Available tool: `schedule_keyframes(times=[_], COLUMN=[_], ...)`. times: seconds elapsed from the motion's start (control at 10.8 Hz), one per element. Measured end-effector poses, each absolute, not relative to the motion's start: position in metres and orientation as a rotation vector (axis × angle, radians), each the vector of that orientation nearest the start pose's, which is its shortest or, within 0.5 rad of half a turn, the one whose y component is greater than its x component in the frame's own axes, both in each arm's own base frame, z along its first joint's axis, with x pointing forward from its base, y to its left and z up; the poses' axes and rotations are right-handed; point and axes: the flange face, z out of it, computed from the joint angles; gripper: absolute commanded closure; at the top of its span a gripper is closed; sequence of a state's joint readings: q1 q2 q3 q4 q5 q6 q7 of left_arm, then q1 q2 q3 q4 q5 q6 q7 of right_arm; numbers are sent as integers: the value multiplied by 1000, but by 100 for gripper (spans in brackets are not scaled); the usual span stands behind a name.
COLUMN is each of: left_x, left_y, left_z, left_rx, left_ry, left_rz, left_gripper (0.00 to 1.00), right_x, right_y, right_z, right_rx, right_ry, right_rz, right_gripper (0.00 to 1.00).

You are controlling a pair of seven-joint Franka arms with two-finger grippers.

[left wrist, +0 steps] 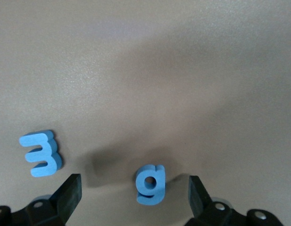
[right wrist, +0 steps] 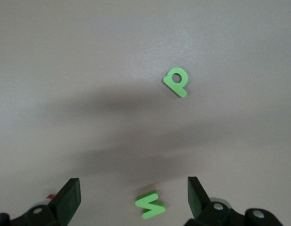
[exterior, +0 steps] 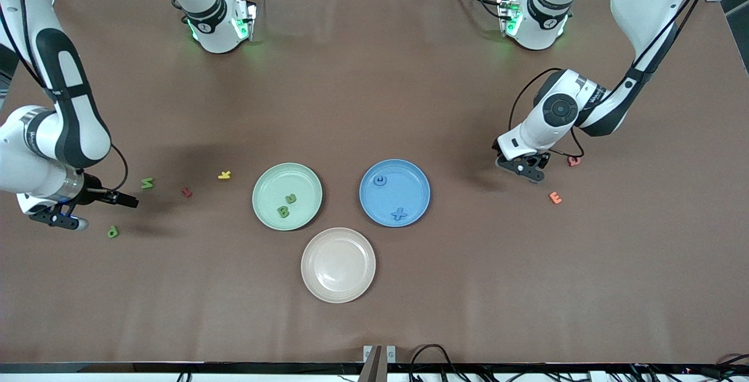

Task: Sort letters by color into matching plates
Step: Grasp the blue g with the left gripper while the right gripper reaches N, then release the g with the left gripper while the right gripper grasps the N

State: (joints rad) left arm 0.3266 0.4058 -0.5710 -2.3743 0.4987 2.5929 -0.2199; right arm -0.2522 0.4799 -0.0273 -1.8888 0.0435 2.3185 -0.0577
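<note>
Sorting is half done: two green letters (exterior: 287,205) lie in the green plate (exterior: 265,182) and two blue letters (exterior: 391,197) in the blue plate (exterior: 416,180). The left gripper (exterior: 522,167), jaws wide and empty, hangs low toward the left arm's end from the blue plate, straddling a blue g (left wrist: 151,183) with a blue 3 (left wrist: 40,153) beside it. Next it should drop and close on the g. The right gripper (exterior: 57,218), also open and empty, hovers well toward the right arm's end from the green plate, near a green zigzag letter (exterior: 147,182) and a green p (exterior: 113,231).
</note>
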Motion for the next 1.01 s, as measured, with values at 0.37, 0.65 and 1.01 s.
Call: schedule_keyframes(times=[0.37, 0.65, 1.01], left_x=[466, 457, 451], left_y=[-148, -169, -180], left_z=[172, 175, 177], left_rx=[-3042, -3039, -3027], left_ry=[603, 494, 468], left_rz=[115, 127, 135], left_gripper=[100, 100, 100], right_x=[598, 591, 579], right_y=[-175, -173, -167], right_z=[209, 199, 182], right_rx=[-3091, -3168, -3181], right_ry=[390, 192, -237], right_rz=[120, 180, 187], right_gripper=[0, 0, 0])
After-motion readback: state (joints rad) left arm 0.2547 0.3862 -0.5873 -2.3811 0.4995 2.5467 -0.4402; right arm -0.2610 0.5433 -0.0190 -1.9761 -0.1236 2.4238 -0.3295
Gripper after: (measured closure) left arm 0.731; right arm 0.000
